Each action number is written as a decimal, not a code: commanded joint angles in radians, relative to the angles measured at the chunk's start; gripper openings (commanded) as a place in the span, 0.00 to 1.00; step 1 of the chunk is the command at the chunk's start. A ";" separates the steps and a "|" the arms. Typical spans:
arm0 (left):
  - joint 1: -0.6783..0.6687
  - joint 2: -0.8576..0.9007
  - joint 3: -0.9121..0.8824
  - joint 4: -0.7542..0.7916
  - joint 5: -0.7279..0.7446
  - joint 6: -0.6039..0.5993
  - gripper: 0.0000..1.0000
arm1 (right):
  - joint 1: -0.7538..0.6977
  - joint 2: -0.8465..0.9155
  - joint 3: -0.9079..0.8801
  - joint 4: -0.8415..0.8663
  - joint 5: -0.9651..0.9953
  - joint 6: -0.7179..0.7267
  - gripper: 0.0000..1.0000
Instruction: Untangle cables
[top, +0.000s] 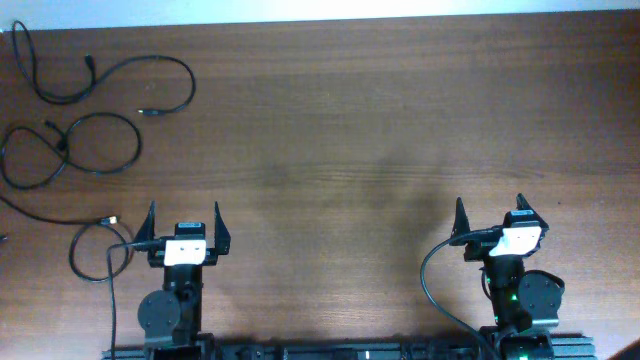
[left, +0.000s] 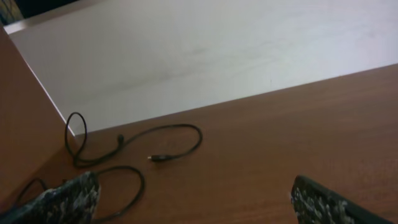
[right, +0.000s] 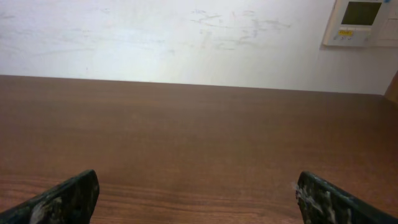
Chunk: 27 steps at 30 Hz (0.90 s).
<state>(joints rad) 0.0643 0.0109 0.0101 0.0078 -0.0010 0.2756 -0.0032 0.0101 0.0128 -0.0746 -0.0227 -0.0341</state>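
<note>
Mottled dark fingers (left: 68, 196) of the left gripper (left: 194, 186) are framing the bottom of its wrist view, standing wide apart and holding nothing, with brown table (left: 298, 124) and black cable showing between them. Likewise, the right gripper (right: 198, 186) is keeping its jaws spread and empty over the wood. From overhead, the left gripper (top: 184, 212) is sitting near the table's front edge on the left and the right gripper (top: 490, 208) near the front edge on the right, both pointing toward the far side, with a thick black wire (top: 424, 275) curving out beside the right one. Farther out, ahead and to the left of the left gripper, the cables (top: 192, 85) are lying flat on the table's left part, well apart from the right gripper. One is curling close to the left gripper's outer finger, another is looping over itself in the middle, and the farthest is sweeping round near the far left corner. In the left wrist view, that far cable is ending in a small plug (left: 158, 158) lying on the wood. Beyond the table's far edge, a white wall (right: 155, 37) is rising, carrying a pale panel (right: 360, 22) at the upper right.
</note>
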 joint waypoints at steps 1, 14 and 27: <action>0.004 -0.006 -0.001 0.053 -0.007 -0.014 0.99 | -0.004 -0.006 -0.007 -0.004 0.005 -0.003 0.98; 0.004 0.000 0.000 -0.092 -0.022 -0.014 0.99 | -0.003 -0.006 -0.007 -0.004 0.005 -0.003 0.98; -0.006 -0.006 0.000 -0.092 -0.022 -0.014 0.99 | -0.004 -0.006 -0.007 -0.004 0.005 -0.003 0.98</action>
<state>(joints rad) 0.0643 0.0128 0.0105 -0.0753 -0.0120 0.2684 -0.0032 0.0101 0.0128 -0.0746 -0.0227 -0.0338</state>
